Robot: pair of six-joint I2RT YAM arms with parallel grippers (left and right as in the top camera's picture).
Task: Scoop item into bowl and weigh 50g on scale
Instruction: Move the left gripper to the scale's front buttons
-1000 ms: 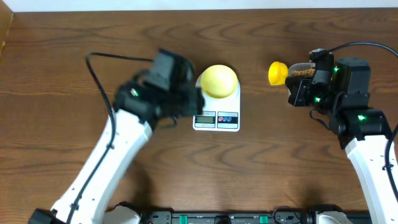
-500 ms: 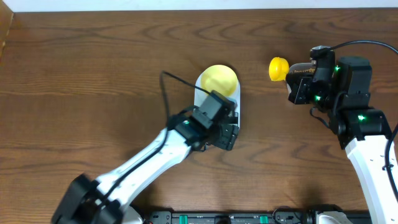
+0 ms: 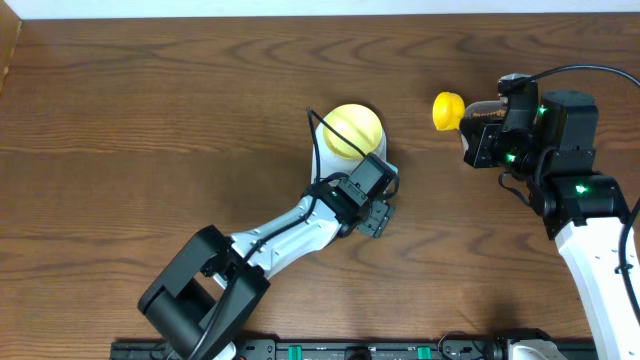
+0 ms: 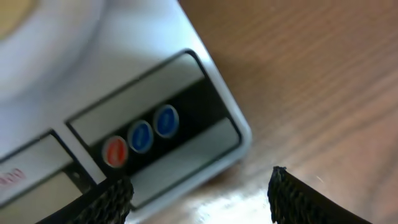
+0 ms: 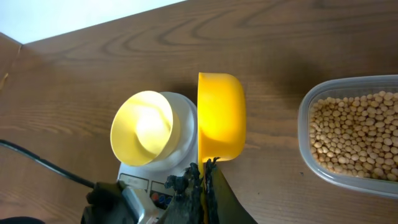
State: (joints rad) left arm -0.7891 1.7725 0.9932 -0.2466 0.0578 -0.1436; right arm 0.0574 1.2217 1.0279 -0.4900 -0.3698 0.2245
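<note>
We saw the left gripper point(image 4: 199, 186) wide open and empty at the front edge of the scale point(image 4: 155, 81), its buttons point(image 4: 141, 135) lying toward 11 o'clock from the claw and the bowl point(image 3: 352, 130) on the platform farther that way.

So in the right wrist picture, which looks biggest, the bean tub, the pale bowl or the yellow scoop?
1. Bean tub, though cut off by the edge.
2. Pale bowl and yellow scoop: about alike; the scoop is nearer the camera, so unsure.
</note>
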